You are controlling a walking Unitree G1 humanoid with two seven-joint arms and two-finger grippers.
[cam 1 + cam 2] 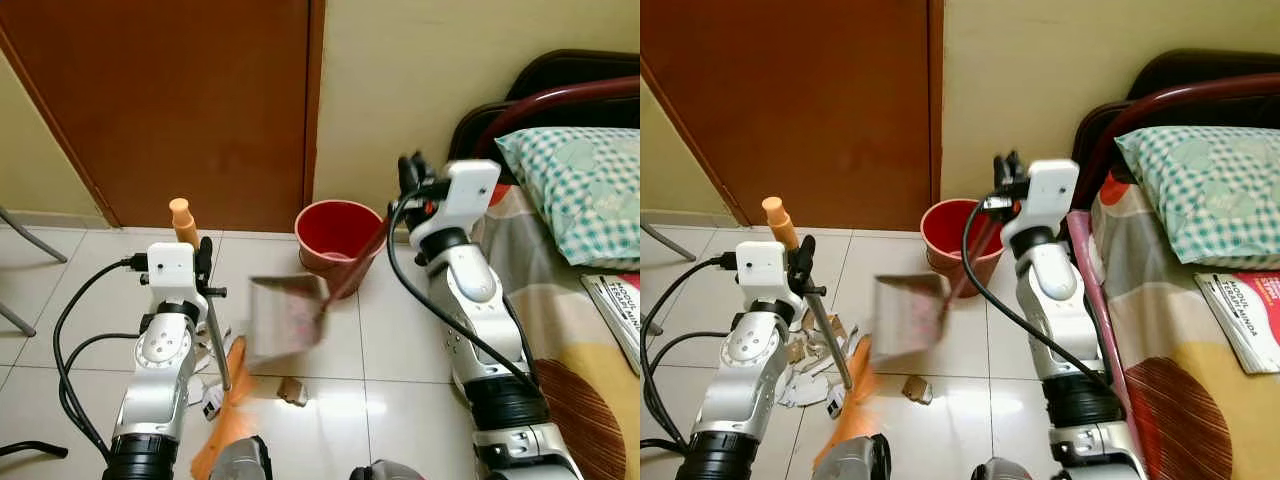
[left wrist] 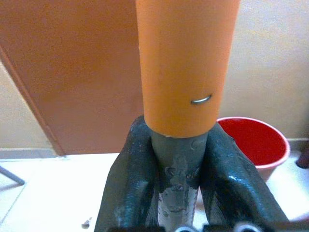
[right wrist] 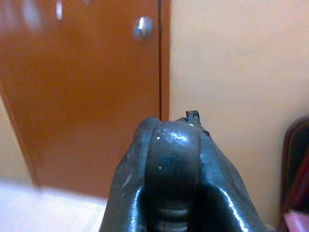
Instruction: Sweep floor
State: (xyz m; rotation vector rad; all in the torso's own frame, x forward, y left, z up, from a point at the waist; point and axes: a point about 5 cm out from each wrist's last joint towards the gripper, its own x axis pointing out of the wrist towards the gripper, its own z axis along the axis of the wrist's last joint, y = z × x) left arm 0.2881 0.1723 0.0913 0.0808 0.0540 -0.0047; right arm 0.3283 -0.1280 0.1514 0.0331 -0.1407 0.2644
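Note:
My left gripper is shut on the grey shaft of a broom, just below its orange grip; the orange bristles rest on the tiles by my feet. In the left wrist view both fingers clamp the shaft under the orange grip. My right gripper is raised beside the bed and shut on the dark handle of a dustpan. The pan hangs blurred above the floor, just in front of the red bucket. Paper scraps and a small brown piece lie on the tiles.
A brown door and a yellow wall stand behind the bucket. A bed with a checked pillow and a book fills the right side. Metal chair legs show at the far left.

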